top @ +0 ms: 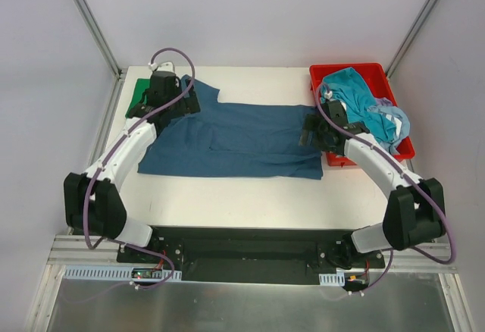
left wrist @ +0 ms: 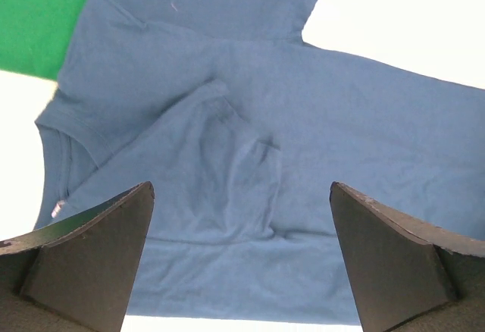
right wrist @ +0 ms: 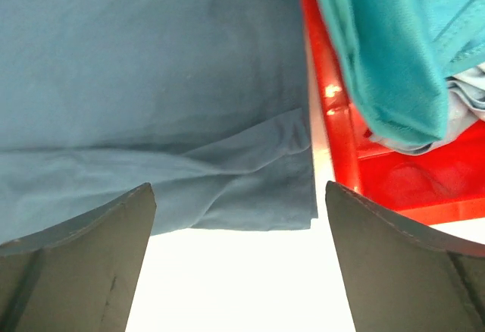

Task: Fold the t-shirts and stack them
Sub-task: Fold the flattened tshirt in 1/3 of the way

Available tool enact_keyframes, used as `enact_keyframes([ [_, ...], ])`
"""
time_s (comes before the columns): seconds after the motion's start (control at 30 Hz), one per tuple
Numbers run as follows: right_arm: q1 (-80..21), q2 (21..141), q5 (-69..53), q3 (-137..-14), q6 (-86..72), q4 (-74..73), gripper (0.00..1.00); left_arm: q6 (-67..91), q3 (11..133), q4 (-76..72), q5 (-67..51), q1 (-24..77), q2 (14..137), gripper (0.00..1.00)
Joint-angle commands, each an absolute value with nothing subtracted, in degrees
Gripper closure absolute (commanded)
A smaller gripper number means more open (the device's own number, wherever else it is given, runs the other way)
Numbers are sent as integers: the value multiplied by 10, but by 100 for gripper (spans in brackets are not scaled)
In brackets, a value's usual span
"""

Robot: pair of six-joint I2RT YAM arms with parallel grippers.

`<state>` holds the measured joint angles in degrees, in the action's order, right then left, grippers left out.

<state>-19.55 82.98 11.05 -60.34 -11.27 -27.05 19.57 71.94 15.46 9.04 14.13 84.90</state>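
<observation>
Left tool (left wrist: 241,189) and right tool (right wrist: 239,188) are hovering spread and empty over opposite ends of the navy shirt (top: 242,139), apparently lining up a fold.

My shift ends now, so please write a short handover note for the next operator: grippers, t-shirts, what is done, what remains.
Left gripper: open, empty, above navy t-shirt, sleeve end.
Right gripper: open, empty, above its other end.
Navy t-shirt: on table, partly folded.
Green t-shirt: far left corner.
Teal t-shirt, pale blue t-shirt: crumpled in red bin.
To do: finish navy, fold the bin's two, stack all.
</observation>
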Motion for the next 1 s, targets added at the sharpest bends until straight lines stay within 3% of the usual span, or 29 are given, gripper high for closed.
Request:
enact_keyframes([
  [0.0,-216,774,35,-578,-101,-258,2,248,650,161,49,136,779,1],
  [0.13,-235,789,-33,-548,-98,-219,4,272,590,161,49,136,769,1],
  [0.33,-250,859,-37,-556,-112,-216,4,303,559,162,27,124,811,1],
  [0.77,-237,985,132,-634,-95,-150,4,328,531,162,19,78,877,1],
  [0.97,-226,1012,120,-671,-78,-169,4,323,519,162,30,68,853,1],
])
